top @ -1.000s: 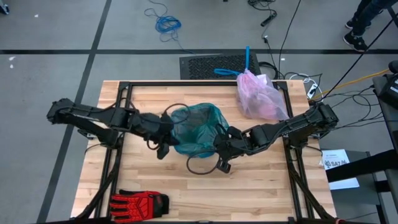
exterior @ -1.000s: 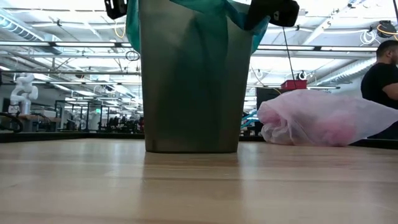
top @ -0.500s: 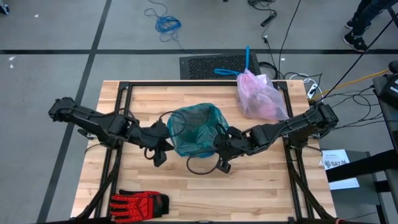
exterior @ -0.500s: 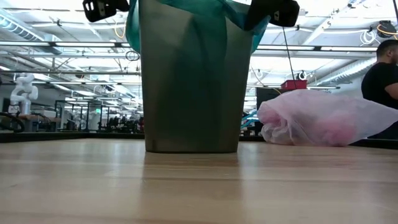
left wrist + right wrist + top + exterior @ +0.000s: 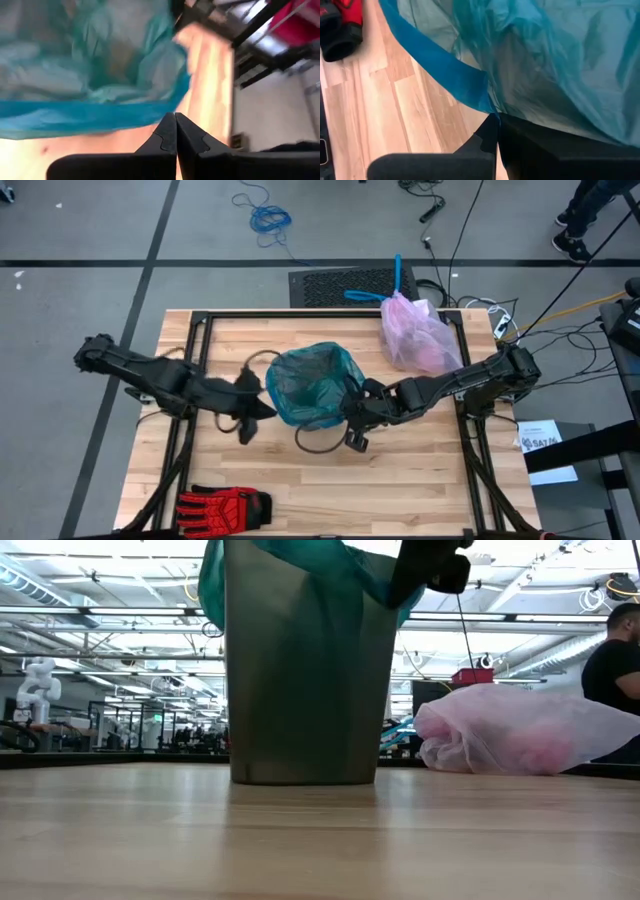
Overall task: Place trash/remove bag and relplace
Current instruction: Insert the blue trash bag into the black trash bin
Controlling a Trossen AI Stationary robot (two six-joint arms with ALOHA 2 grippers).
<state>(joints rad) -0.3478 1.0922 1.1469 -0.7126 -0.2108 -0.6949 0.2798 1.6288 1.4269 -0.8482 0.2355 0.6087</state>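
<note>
A grey bin (image 5: 300, 680) stands on its base at the table's middle. A teal bag (image 5: 315, 385) lines it and folds over its rim. The pink bag (image 5: 415, 335) lies on its side at the far right, its blue drawstring (image 5: 385, 288) over the far edge. My left gripper (image 5: 262, 412) is shut just left of the bin, at the height of its rim; its tips (image 5: 175, 120) are at the teal bag's blue hem (image 5: 75, 117). My right gripper (image 5: 352, 420) is shut at the bin's near right rim. My left gripper's shut tips lie against the edge of the teal bag's hem in the left wrist view; whether they touch it I cannot tell. My right gripper pinches the teal bag's blue hem (image 5: 479, 102) between its two fingers, slanting down from the table's right. The film beyond the hem drapes over one finger (image 5: 540, 137) and runs up over the bin's rim.
A red and black glove (image 5: 225, 505) lies at the near left edge. Dark cord loops lie left (image 5: 255, 360) of the bin and on its near side (image 5: 318, 445). A black mat (image 5: 345, 283) sits past the far edge. A person (image 5: 612, 650) stands beyond the table's right.
My left gripper has drawn away from the bin's left rim toward the table's near left, staying shut, and has left the low view. The teal bag's mouth now spreads a little wider on its left side. The pink bag has not moved.
</note>
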